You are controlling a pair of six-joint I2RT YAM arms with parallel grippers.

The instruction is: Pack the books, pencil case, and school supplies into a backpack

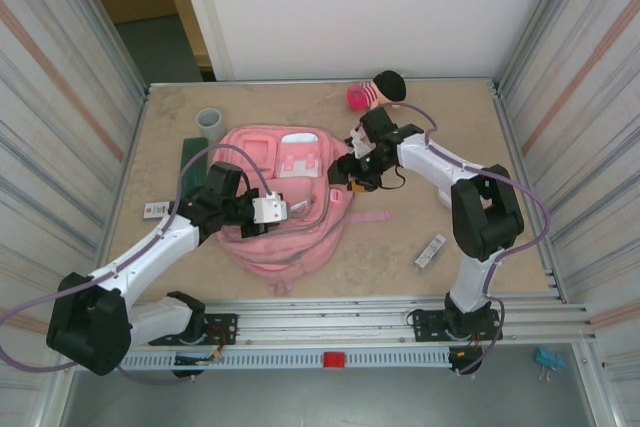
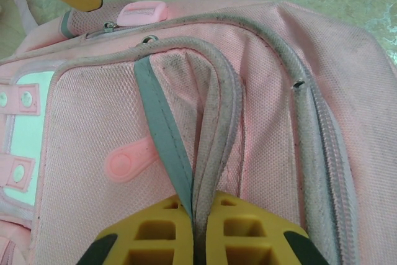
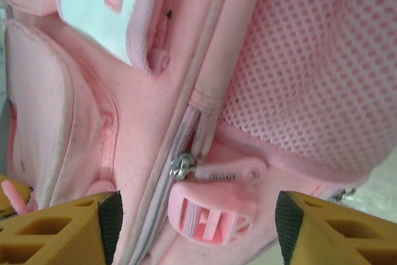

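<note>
The pink backpack (image 1: 290, 247) lay in the middle of the table (image 1: 400, 247). The left gripper (image 2: 197, 218) was pinched shut on its grey edge (image 2: 162, 128). The right gripper (image 3: 198, 221) stood open around the little zip tab (image 3: 232, 170) on the right side. I thought it should close squarely, then pull slowly.

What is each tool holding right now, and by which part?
Left tool pinches the backpack by its grey edging; right tool is open, holding nothing.
</note>
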